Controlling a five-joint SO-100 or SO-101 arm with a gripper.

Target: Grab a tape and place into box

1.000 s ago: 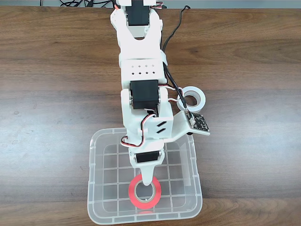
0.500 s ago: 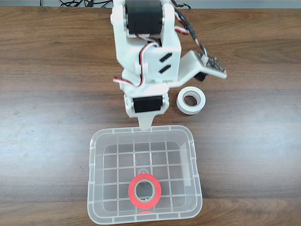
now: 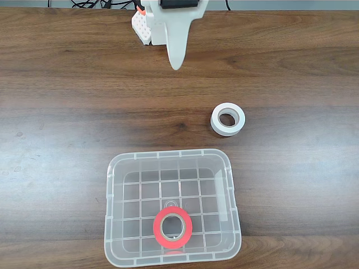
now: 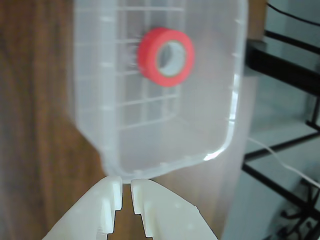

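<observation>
White tape roll [image 3: 228, 119] lies beside the box [image 3: 112, 224].

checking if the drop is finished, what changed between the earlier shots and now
The arm pulled back from over the box toward the top edge of the fixed view; the gripper now sits well clear of it, with its jaws nearly together in the wrist view. The red-orange tape stayed flat inside the box, the white tape roll stayed on the table, and the box did not shift.
</observation>
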